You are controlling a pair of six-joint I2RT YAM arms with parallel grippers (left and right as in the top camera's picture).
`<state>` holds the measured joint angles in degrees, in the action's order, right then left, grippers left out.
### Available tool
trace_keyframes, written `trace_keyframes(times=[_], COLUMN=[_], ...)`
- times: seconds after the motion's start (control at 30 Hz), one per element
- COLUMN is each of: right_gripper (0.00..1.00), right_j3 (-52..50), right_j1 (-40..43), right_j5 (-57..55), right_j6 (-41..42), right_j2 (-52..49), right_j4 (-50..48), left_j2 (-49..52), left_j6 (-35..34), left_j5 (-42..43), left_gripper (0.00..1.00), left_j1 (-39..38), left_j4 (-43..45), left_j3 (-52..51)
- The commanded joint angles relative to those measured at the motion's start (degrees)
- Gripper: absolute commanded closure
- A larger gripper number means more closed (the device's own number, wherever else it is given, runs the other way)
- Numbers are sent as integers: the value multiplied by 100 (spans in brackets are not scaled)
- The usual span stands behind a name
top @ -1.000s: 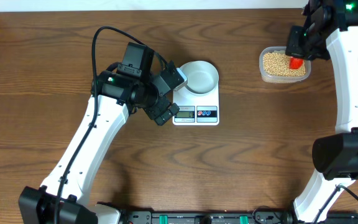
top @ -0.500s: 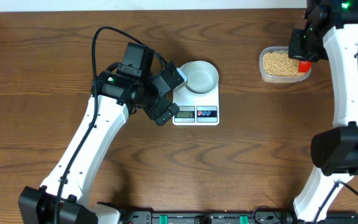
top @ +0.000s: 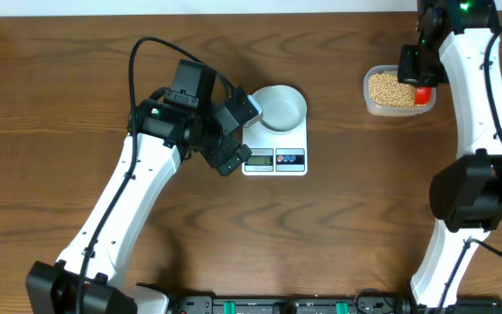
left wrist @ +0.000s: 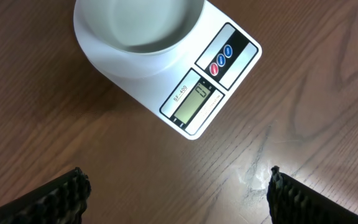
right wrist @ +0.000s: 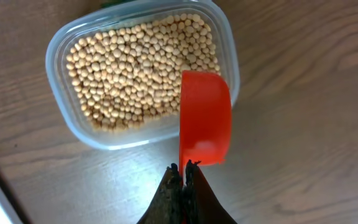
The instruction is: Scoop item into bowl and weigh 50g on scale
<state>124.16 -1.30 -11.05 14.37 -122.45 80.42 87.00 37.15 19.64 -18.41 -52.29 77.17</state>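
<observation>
Left claw [top: 240, 135] released, spread wide, 9 o'clock of scale [top: 275, 160] | bowl [top: 282, 107] on scale, 12 o'clock end | beans [top: 391, 88] in tub [top: 369, 103], 2 o'clock of scale | right claw [right wrist: 184, 176] clenched on red scoop [right wrist: 205, 118] over tub's 3 o'clock rim

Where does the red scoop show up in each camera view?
Overhead: red scoop top right, at the right edge of the clear tub.
Left wrist: not in it.
Right wrist: centre, over the tub's right rim, gripped by the shut right hand.
Shared landmark: the tub of beans, seen overhead and from the right wrist.
</observation>
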Motion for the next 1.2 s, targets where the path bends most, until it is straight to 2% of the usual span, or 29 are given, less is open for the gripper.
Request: trace_keyframes(times=[0.0,0.43,1.17], right_gripper=[99,99,99], right_j3=[131,129,129], right_j1=[13,59,87], right_j5=[-105,-221,-166], right_j6=[-74,-68,-155], right_j2=[-188,-433,-905], right_j4=[-142,-498,-562], left_j2=[35,35,35], left_j6=[13,13,11], left_j5=[90,90,90], left_gripper=[7,7,7], left_j1=[9,9,9], left_j4=[-13,-13,-13], left_j3=[-46,-46,-46])
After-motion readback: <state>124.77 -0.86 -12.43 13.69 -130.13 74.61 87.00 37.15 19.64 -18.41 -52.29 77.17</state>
